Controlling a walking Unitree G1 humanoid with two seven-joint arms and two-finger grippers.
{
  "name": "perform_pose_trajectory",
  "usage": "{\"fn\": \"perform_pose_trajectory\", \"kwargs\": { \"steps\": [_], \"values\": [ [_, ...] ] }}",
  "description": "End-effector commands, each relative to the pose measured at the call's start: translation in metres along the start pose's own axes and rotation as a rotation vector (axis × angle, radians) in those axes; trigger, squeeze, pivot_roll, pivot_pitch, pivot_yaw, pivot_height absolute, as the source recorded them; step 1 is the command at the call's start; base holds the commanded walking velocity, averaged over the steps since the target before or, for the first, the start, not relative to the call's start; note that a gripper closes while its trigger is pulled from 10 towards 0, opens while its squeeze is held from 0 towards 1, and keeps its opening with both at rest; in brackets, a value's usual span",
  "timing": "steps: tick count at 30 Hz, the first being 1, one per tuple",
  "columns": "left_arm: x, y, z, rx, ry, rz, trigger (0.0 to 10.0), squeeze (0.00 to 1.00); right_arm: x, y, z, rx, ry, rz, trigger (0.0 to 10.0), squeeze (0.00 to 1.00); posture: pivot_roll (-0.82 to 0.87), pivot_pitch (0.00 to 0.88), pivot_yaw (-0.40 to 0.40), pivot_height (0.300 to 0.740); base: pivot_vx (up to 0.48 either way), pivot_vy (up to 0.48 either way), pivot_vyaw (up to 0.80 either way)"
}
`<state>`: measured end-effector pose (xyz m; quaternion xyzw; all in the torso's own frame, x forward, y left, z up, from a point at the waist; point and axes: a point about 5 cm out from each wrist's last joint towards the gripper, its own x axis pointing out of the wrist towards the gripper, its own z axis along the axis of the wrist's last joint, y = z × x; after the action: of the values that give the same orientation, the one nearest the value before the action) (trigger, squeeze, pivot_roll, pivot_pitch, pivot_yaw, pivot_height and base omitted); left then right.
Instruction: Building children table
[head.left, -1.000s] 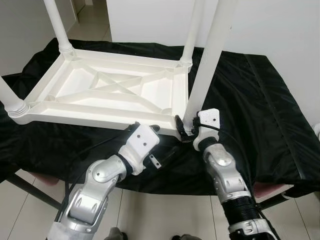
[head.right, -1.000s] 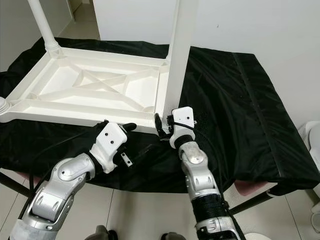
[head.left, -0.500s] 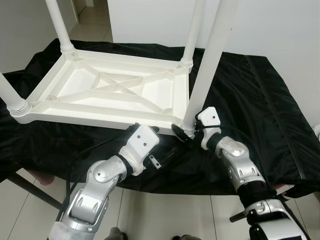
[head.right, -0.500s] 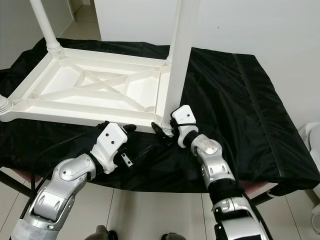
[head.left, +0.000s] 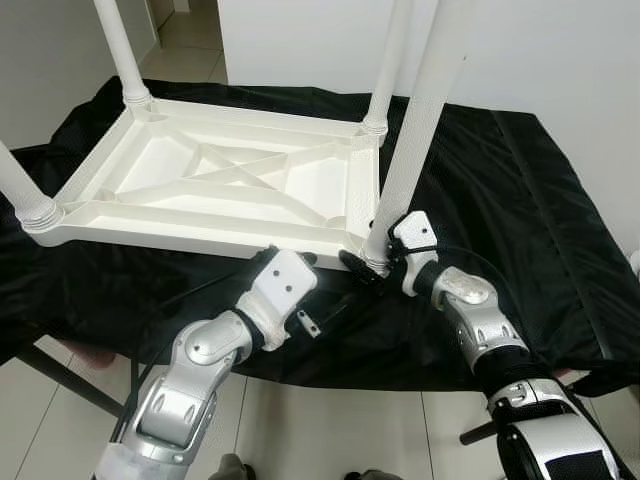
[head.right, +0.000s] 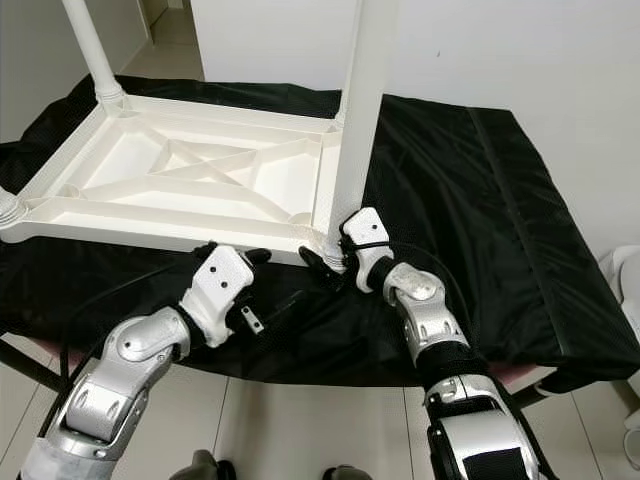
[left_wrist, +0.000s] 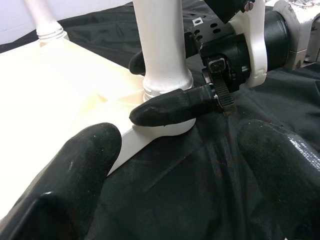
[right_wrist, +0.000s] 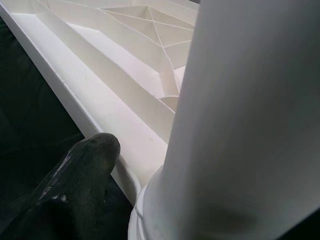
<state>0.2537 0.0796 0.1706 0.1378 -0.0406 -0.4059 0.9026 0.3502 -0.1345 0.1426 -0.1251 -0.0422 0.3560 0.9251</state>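
The white table (head.left: 220, 190) lay upside down on a black cloth (head.left: 500, 190), its legs pointing up, with a white wall (head.left: 540, 50) behind. The right gripper (head.left: 372, 268) was open round the base of the near right leg (head.left: 415, 130). The left gripper (left_wrist: 170, 175) hovered just beside that corner, its fingers (left_wrist: 75, 170) spread apart over the cloth (its wrist view caught the right gripper's finger in front of the leg's collar). The head views showed that finger by the leg.
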Motion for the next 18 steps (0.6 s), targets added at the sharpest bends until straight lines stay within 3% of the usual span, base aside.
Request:
{"fn": "perform_pose_trajectory", "kwargs": {
  "steps": [1, 12, 13, 15, 16, 18],
  "values": [
    [0.0008, 0.0023, 0.0000, 0.009, 0.004, 0.040, 10.0, 0.00, 0.0000, -0.0022, 0.0000, 0.005, -0.007, -0.003, 10.0, 0.00, -0.07, 0.086, -0.009, 0.740, 0.000, 0.000, 0.00],
    [0.0030, 0.0039, 0.0019, 0.022, -0.006, 0.042, 10.0, 0.00, 0.0032, -0.0027, 0.0000, 0.018, -0.039, 0.015, 10.0, 0.00, -0.08, 0.076, -0.011, 0.740, 0.000, 0.000, 0.00],
    [0.0026, 0.0031, 0.0016, 0.023, -0.005, 0.042, 10.0, 0.00, 0.0033, -0.0019, -0.0002, 0.021, -0.042, 0.021, 6.2, 0.00, -0.08, 0.076, -0.012, 0.740, 0.000, 0.000, 0.00],
    [0.0024, 0.0025, 0.0012, 0.024, -0.004, 0.041, 10.0, 0.00, 0.0034, -0.0014, -0.0003, 0.022, -0.044, 0.026, 6.2, 0.00, -0.08, 0.076, -0.012, 0.740, 0.000, 0.000, 0.00],
    [0.0022, 0.0023, 0.0008, 0.024, -0.002, 0.041, 10.0, 0.00, 0.0035, -0.0009, -0.0004, 0.024, -0.045, 0.031, 4.1, 0.00, -0.08, 0.076, -0.012, 0.740, 0.000, 0.000, 0.00],
    [0.0020, 0.0020, 0.0007, 0.023, -0.002, 0.042, 10.0, 0.00, 0.0035, -0.0010, -0.0006, 0.023, -0.046, 0.032, 3.6, 0.00, -0.08, 0.078, -0.019, 0.740, 0.000, 0.000, 0.00]
  ]
}}
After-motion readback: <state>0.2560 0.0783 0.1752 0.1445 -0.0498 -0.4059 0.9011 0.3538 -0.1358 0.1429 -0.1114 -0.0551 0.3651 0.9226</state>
